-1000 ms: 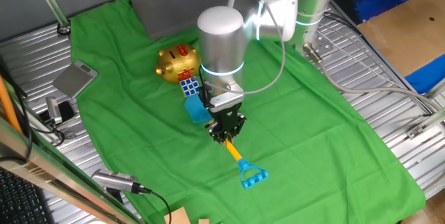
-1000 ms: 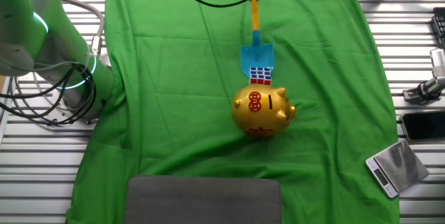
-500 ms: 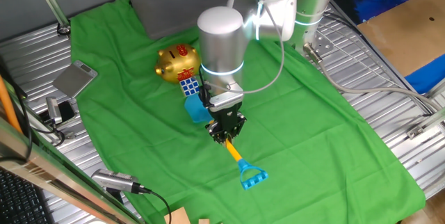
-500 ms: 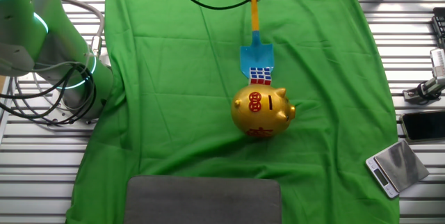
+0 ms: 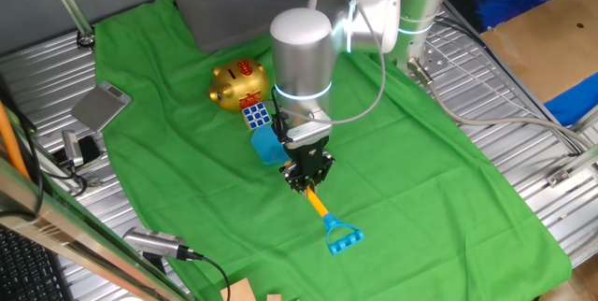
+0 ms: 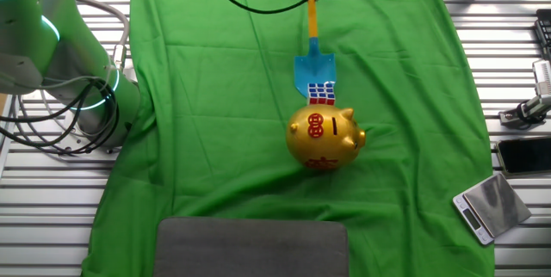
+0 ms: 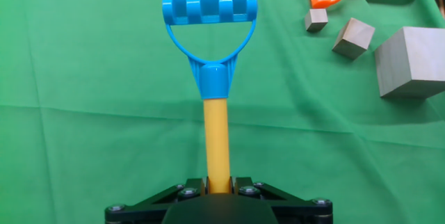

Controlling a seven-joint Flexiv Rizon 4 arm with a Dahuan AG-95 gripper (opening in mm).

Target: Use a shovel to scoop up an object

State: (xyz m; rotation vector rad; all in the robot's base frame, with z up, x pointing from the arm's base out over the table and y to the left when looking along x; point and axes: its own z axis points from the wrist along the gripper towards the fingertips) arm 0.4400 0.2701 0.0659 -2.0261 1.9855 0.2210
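Claw (image 5: 306, 182) is clenched on the shovel (image 5: 297, 187), gripping the yellow shaft about midway; hand view shows the shaft running out from between the fingers to the blue D-handle, which hangs free over the green cloth (image 5: 420, 189).

Blade is low at the cloth, tip pointed at the cube (image 6: 322, 94). In the other fixed view the blade's far edge meets the cube's near face, touching or just beside it. Can't tell whether the tip has got under the cube.

Cube sits tight against the gold piggy bank (image 6: 324, 138), which is right behind it along the push line. Shaft, blade, cube and bank are all lined up.

Status, as I read it:
- shovel pickup: done
- alignment with cube: done
- scoop itself: not done, cube looks to be sitting on the cloth, not on the blade
- lift: not done

Judgement: the bank may act as a backstop and help the blade slide under, or it may roll off and take the cube with it. Cloth could bunch at the tip.

Grey wooden blocks (image 7: 410, 60) lie beyond the handle, off the path.
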